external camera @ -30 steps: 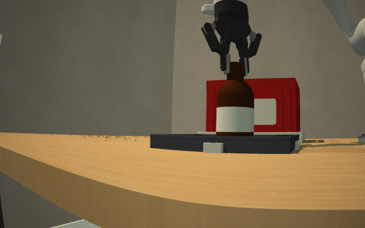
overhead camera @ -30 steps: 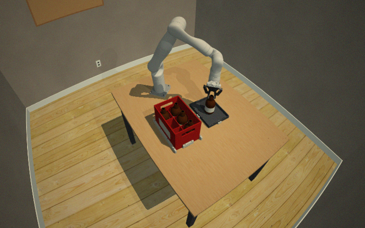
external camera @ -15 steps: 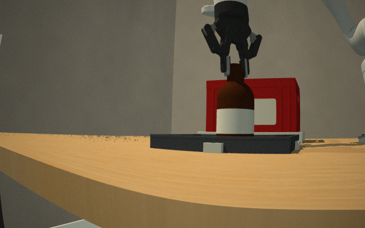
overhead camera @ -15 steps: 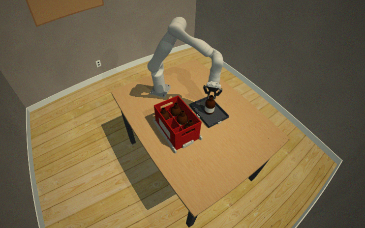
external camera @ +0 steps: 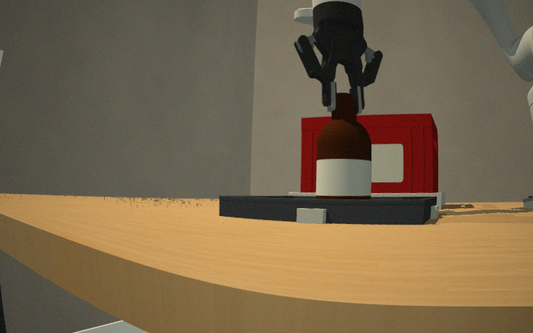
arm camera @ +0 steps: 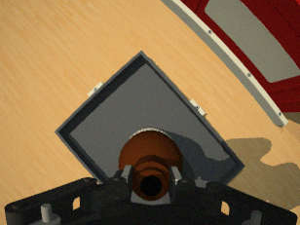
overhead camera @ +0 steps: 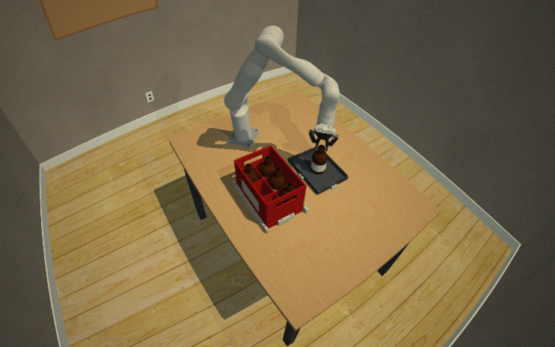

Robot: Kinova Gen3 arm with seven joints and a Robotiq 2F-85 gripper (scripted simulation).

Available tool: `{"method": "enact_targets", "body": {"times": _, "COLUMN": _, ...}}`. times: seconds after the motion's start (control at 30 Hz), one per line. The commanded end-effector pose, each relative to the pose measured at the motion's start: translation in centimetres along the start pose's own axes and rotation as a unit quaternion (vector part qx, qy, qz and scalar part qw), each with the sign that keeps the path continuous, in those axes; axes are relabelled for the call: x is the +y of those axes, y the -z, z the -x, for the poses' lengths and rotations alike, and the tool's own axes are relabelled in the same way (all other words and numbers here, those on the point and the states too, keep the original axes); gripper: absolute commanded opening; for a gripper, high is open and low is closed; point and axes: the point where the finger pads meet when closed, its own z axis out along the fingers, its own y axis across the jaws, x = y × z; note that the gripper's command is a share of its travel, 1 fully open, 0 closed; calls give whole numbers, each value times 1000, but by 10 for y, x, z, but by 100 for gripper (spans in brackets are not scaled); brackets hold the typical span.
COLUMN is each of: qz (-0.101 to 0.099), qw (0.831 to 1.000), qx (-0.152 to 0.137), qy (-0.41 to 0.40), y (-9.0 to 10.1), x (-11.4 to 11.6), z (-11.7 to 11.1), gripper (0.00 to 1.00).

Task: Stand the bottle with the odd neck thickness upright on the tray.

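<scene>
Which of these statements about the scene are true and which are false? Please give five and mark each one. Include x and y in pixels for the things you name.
1. The gripper (overhead camera: 322,148) (external camera: 344,110) (arm camera: 150,175) is closed on the neck of a bottle (overhead camera: 319,160) (external camera: 343,145) (arm camera: 146,150). True.
2. That bottle lies on its side. False: it is upright.
3. Four bottles are in the red crate (overhead camera: 285,209) (external camera: 422,156) (arm camera: 287,89). True.
4. The tray (overhead camera: 333,179) (external camera: 267,208) (arm camera: 107,121) is inside the crate. False: it is beside the crate, on the table (overhead camera: 327,245) (external camera: 235,259) (arm camera: 49,72).
5. The held bottle has a red label. False: its label (overhead camera: 318,167) (external camera: 343,177) is white.
</scene>
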Motion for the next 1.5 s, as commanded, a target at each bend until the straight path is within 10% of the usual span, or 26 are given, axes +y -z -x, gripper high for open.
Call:
{"method": "enact_targets", "body": {"times": 0.0, "qz": -1, "qw": 1000, "qx": 0, "qy": 0, "y": 1, "x": 0, "z": 0, "gripper": 0}}
{"method": "enact_targets", "body": {"times": 0.9, "qz": -1, "qw": 1000, "qx": 0, "qy": 0, "y": 1, "x": 0, "z": 0, "gripper": 0}}
{"method": "enact_targets", "body": {"times": 0.93, "qz": -1, "qw": 1000, "qx": 0, "qy": 0, "y": 1, "x": 0, "z": 0, "gripper": 100}}
{"method": "enact_targets", "body": {"times": 1.47, "qz": -1, "qw": 1000, "qx": 0, "qy": 0, "y": 1, "x": 0, "z": 0, "gripper": 100}}
